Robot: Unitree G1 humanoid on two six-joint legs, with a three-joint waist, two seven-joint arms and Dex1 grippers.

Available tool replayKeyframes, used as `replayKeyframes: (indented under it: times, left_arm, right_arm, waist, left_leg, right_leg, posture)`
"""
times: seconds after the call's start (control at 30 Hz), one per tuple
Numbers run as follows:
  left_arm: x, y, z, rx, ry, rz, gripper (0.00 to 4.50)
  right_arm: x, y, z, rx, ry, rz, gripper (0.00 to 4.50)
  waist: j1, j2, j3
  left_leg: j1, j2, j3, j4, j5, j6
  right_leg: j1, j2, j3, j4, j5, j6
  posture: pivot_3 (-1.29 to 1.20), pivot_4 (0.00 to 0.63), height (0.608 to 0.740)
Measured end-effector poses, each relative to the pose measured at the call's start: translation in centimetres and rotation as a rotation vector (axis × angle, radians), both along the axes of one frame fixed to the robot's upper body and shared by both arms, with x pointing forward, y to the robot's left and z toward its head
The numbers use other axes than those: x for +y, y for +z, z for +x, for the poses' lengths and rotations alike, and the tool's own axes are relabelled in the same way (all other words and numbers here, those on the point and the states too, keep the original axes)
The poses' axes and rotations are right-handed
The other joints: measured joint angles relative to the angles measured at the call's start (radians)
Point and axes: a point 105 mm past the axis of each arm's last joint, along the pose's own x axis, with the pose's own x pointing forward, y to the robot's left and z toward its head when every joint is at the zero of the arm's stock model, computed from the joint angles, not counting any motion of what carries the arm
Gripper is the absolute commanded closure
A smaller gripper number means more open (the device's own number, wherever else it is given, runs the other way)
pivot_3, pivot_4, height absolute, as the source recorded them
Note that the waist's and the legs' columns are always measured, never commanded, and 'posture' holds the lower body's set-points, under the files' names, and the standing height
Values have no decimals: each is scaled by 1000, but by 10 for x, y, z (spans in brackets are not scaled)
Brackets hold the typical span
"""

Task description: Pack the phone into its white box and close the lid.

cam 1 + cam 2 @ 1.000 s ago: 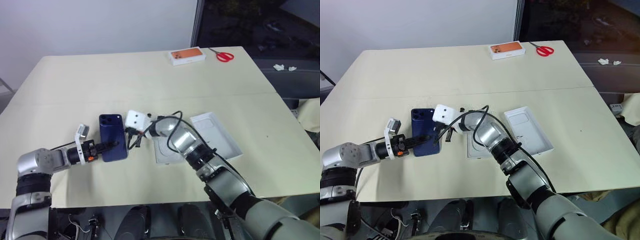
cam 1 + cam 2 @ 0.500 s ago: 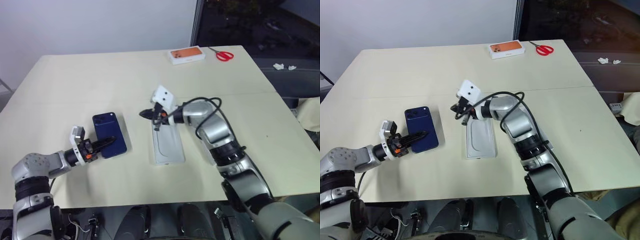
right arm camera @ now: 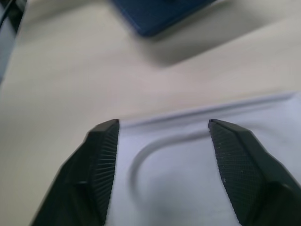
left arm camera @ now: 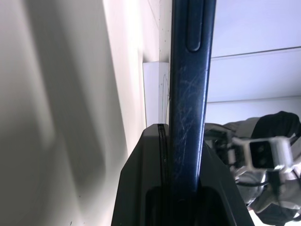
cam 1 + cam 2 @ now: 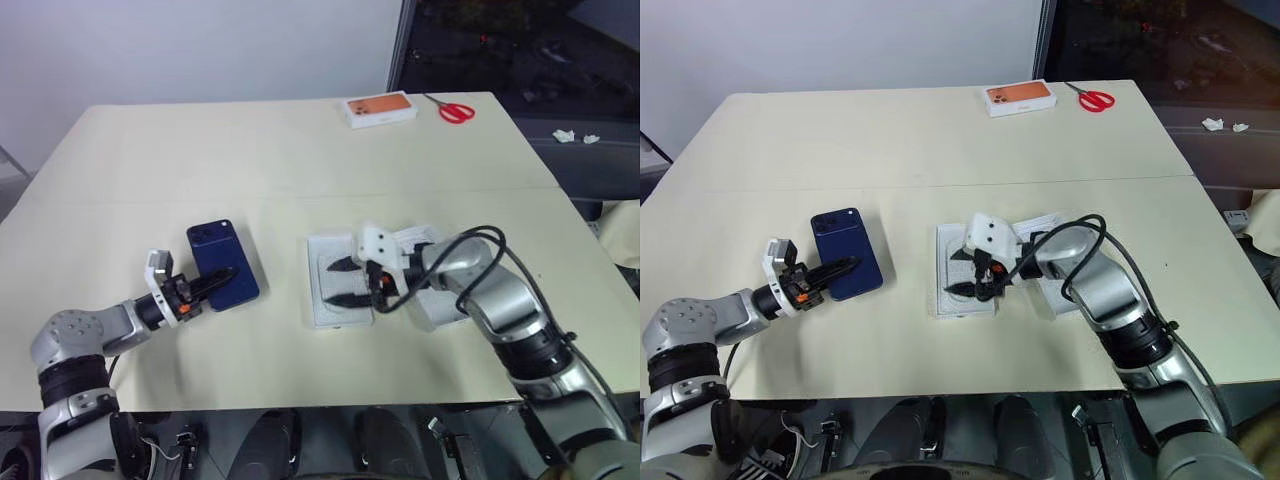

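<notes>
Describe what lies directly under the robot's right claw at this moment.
The open right claw hovers over an open white box tray with a rounded outline in its floor, lying flat on the table.

The phone (image 5: 224, 263) is showing a dark navy-blue back with a darker camera cluster at one corner; its edge in the left wrist view is looking deep blue with fine pale scratches. The white box (image 5: 337, 281) is appearing plain white, as is the lid (image 5: 432, 303) beside it. The table (image 5: 250, 150) is displaying a pale cream-yellow surface. At the far edge, a small box (image 5: 380, 108) is showing an orange top with white sides, and the scissors (image 5: 456, 110) are showing red handles. Both grippers' fingers (image 3: 101, 165) are looking black, with a fine ribbed texture.
</notes>
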Motion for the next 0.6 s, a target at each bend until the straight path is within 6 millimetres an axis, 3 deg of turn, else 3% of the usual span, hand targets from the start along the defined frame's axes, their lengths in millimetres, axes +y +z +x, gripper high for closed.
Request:
replayKeyframes:
  times: [0.33, 0.47, 0.57, 0.6]
  left_arm:
    - [-2, 3, -1, -6, -11, 16, 4500]
    - [-2, 2, -3, -7, -11, 27, 4500]
    - [-2, 2, -3, -6, -11, 28, 4500]
    - [-2, 2, -3, -7, -11, 31, 4500]
  right_arm:
    - [-3, -26, -19, -55, 158, -76, 1633]
    - [-5, -34, -15, -98, 176, -115, 1633]
    - [-8, -39, -12, -107, 170, -136, 2377]
    - [-8, -39, -10, -116, 169, -139, 2377]
  waist:
    - [2, -7, 4]
    - [2, -7, 4]
    - [2, -7, 4]
    - [2, -7, 4]
  left_leg:
    - [0, 0, 0, 0, 0, -1]
    - [0, 0, 0, 0, 1, -1]
    - [0, 0, 0, 0, 1, -2]
    - [0, 0, 0, 0, 3, -5]
  right_leg:
    - [0, 0, 0, 0, 0, 0]
    - [0, 0, 0, 0, 0, 0]
    - [0, 0, -1, 0, 0, 0]
    - [0, 0, -1, 0, 0, 0]
  posture:
    - [0, 150, 740]
    - [0, 150, 740]
    - [0, 150, 740]
    - [0, 150, 740]
